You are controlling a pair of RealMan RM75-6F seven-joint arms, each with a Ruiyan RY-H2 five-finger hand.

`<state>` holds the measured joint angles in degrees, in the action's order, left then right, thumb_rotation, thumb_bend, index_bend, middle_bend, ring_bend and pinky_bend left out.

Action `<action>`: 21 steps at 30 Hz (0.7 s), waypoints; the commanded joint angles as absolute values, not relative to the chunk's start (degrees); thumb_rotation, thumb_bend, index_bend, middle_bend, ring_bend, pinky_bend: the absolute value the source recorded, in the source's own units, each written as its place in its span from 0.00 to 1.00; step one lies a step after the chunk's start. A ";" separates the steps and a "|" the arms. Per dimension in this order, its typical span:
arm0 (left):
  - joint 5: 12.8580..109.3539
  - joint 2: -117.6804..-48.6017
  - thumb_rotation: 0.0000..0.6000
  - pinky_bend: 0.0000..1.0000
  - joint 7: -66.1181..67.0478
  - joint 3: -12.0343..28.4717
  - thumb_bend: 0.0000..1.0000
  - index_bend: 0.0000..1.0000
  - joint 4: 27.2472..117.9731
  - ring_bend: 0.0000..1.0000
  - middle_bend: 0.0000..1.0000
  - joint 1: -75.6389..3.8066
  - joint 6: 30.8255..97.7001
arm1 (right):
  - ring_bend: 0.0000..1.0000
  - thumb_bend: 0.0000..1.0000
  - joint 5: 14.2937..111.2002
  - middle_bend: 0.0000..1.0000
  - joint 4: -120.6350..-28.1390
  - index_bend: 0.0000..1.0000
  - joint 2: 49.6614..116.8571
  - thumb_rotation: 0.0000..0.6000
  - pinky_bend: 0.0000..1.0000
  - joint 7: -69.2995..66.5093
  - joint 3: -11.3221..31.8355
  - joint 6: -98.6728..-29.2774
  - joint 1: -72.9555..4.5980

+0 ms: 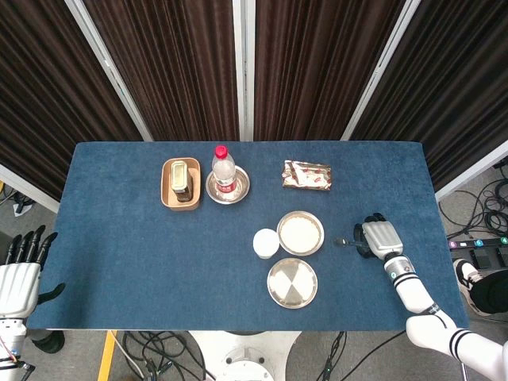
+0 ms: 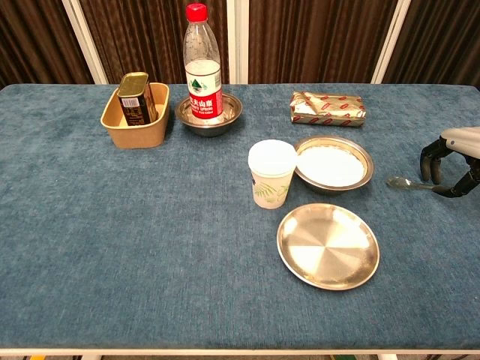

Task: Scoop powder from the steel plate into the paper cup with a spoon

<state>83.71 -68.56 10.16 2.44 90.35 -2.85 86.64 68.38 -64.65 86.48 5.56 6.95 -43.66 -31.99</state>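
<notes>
Bottle (image 2: 202,64) label Chinese, can (image 2: 135,99) unreadable

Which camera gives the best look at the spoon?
The chest view: the spoon lies side-on, bowl plain, its handle running under the right hand. In the head view the spoon is just a tiny bowl poking out beside that hand.

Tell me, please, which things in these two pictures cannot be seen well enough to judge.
- Spoon handle: the right hand covers it in both views, so a grip cannot be confirmed.
- Right hand: chest view cuts it off at the frame edge.
- Left hand: only in head view, cut by the edge.
- Paper cup contents: not visible in either view.
</notes>
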 commanded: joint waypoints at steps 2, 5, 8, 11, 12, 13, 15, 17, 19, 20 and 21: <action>83.57 -68.64 1.00 0.05 9.95 2.39 0.14 0.16 90.21 0.06 0.10 -2.84 86.47 | 0.19 0.26 68.05 0.50 -64.80 0.49 86.47 1.00 0.12 6.04 6.80 -43.32 -32.30; 83.64 -68.73 1.00 0.05 9.82 2.30 0.14 0.16 90.00 0.06 0.10 -2.84 86.39 | 0.19 0.27 67.68 0.50 -64.80 0.49 86.46 1.00 0.12 6.59 6.60 -43.04 -32.49; 83.63 -68.84 1.00 0.05 9.62 2.32 0.14 0.16 89.80 0.06 0.10 -2.81 86.46 | 0.19 0.27 67.34 0.50 -64.77 0.49 86.44 1.00 0.12 7.09 6.42 -43.03 -32.54; 83.53 -68.95 1.00 0.05 9.54 2.30 0.13 0.16 89.64 0.06 0.10 -2.85 86.28 | 0.19 0.28 67.11 0.50 -64.64 0.49 86.54 1.00 0.12 7.36 6.26 -43.02 -32.59; 83.55 -68.99 1.00 0.05 9.51 2.27 0.13 0.16 89.60 0.06 0.10 -2.84 86.26 | 0.19 0.28 67.10 0.50 -64.60 0.49 86.59 1.00 0.12 7.41 6.21 -43.05 -32.60; 83.58 -69.04 1.00 0.05 9.49 2.25 0.14 0.16 89.56 0.06 0.10 -2.85 86.25 | 0.19 0.28 67.13 0.50 -64.53 0.49 86.65 1.00 0.12 7.46 6.12 -43.10 -32.61; 83.53 -69.11 1.00 0.05 9.40 2.33 0.13 0.16 89.48 0.06 0.11 -2.83 86.34 | 0.19 0.29 67.12 0.50 -64.44 0.49 86.71 1.00 0.12 7.46 6.04 -43.21 -32.59; 83.36 -69.19 1.00 0.05 9.28 2.35 0.14 0.16 89.34 0.06 0.10 -2.79 86.29 | 0.19 0.29 67.04 0.50 -64.25 0.49 86.84 1.00 0.12 7.48 6.01 -43.05 -32.73; 83.36 -69.25 1.00 0.05 9.09 2.32 0.14 0.16 89.21 0.06 0.10 -2.78 86.25 | 0.19 0.30 66.97 0.50 -63.97 0.49 87.02 1.00 0.12 7.51 5.96 -42.74 -32.95; 83.35 -69.28 1.00 0.05 8.99 2.30 0.14 0.16 89.13 0.06 0.10 -2.77 86.24 | 0.19 0.30 67.01 0.51 -63.89 0.49 87.09 1.00 0.12 7.53 5.91 -42.69 -33.01; 83.32 -69.32 1.00 0.05 8.95 2.28 0.14 0.16 89.05 0.06 0.10 -2.73 86.22 | 0.19 0.31 67.07 0.51 -63.82 0.49 87.18 1.00 0.12 7.53 5.87 -42.74 -33.04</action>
